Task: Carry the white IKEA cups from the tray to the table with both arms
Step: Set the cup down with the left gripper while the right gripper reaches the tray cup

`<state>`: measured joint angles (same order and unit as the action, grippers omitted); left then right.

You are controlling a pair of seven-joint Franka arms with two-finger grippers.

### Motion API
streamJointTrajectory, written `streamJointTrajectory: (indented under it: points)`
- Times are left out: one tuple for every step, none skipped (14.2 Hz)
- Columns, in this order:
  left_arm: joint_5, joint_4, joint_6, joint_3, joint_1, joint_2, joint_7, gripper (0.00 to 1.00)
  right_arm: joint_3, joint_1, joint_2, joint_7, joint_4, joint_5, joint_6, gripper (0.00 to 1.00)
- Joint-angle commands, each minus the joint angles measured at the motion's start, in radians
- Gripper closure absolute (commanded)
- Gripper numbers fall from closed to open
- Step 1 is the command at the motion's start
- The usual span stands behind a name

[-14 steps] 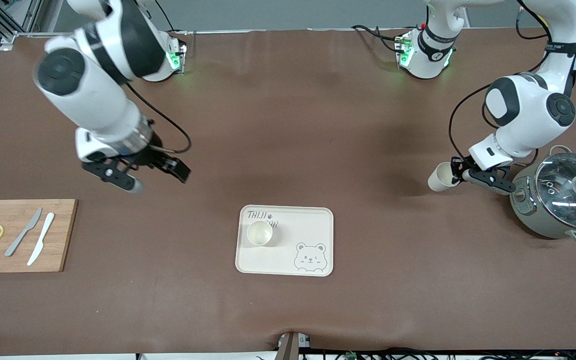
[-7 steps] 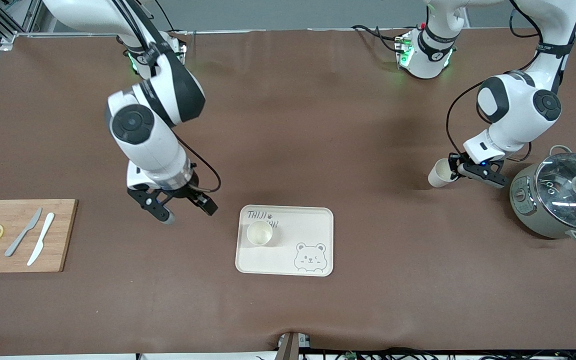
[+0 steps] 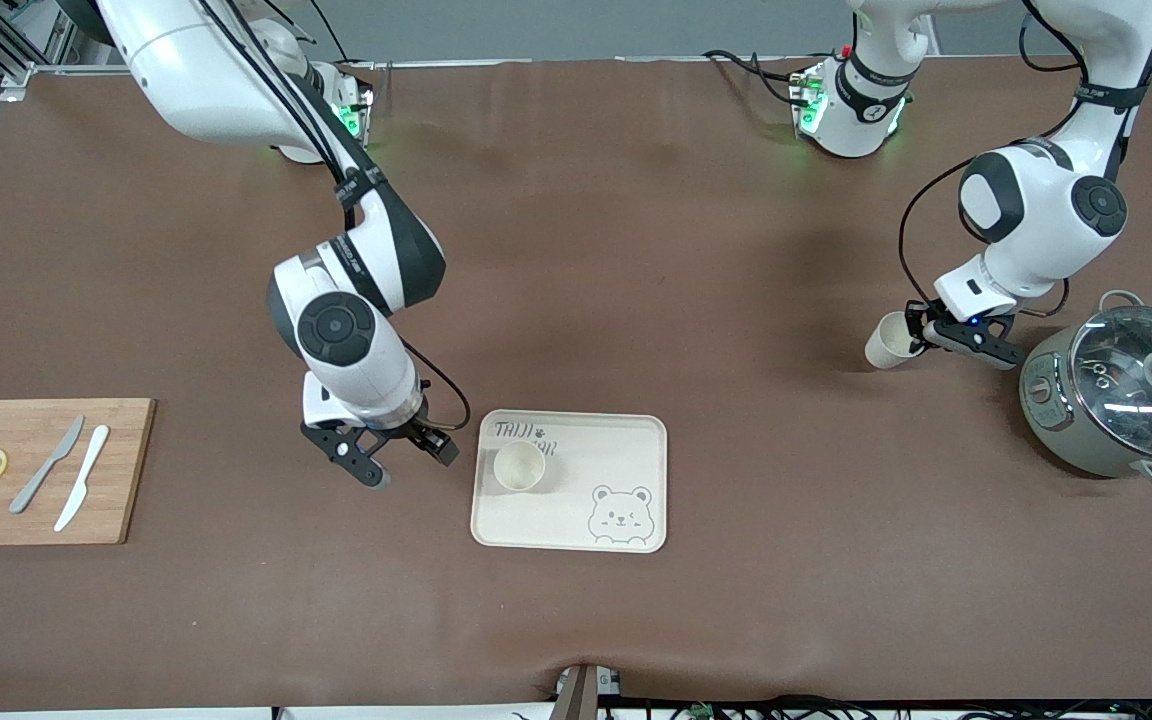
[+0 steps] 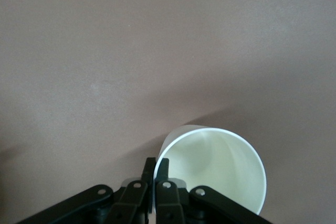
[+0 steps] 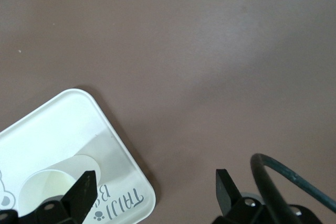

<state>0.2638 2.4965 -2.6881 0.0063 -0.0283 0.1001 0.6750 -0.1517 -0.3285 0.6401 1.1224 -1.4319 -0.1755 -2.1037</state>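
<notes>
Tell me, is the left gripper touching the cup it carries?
Touching. In the left wrist view the left gripper is shut on the wall of the white cup.

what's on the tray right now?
One white cup stands upright on the tray, near the printed lettering; its inside looks empty. A bear drawing fills one corner. The second cup is off the tray, pinched by the left gripper.

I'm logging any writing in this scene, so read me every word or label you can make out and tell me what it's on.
"TAIJI": hand-lettered on the tray, at the corner by the cup.
A second line under it: partly hidden by the cup, unreadable.
Black band lettering on each arm: too small to read.
Cooker panel: unreadable.
</notes>
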Motion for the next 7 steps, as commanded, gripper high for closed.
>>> streamJointTrajectory:
  points:
    - [0.025, 0.025, -0.027, -0.003, -0.005, -0.022, 0.031, 1.00, 0.003, -0.024, 0.070, -0.044, 0.126, -0.021, 0.039, 0.00]
    - [0.025, 0.025, -0.032, -0.003, -0.005, -0.019, 0.031, 1.00, 0.003, -0.035, 0.078, -0.038, 0.137, -0.022, 0.039, 0.00]
    - [0.025, 0.025, -0.035, -0.005, -0.005, -0.013, 0.031, 1.00, 0.004, -0.044, 0.079, -0.020, 0.137, -0.019, 0.033, 0.00]
    - [0.025, 0.025, -0.038, -0.005, -0.005, -0.010, 0.031, 1.00, 0.004, -0.052, 0.088, 0.020, 0.139, -0.021, 0.025, 0.00]
    - [0.025, 0.025, -0.047, -0.003, -0.005, -0.008, 0.031, 1.00, 0.004, -0.056, 0.092, 0.036, 0.143, -0.021, 0.025, 0.00]
    - [0.025, 0.025, -0.050, -0.003, -0.005, -0.002, 0.031, 1.00, 0.004, -0.063, 0.098, 0.039, 0.143, -0.022, 0.025, 0.00]
    - [0.025, 0.025, -0.056, -0.003, -0.005, 0.004, 0.031, 1.00, 0.004, -0.066, 0.101, 0.039, 0.143, -0.022, 0.025, 0.00]
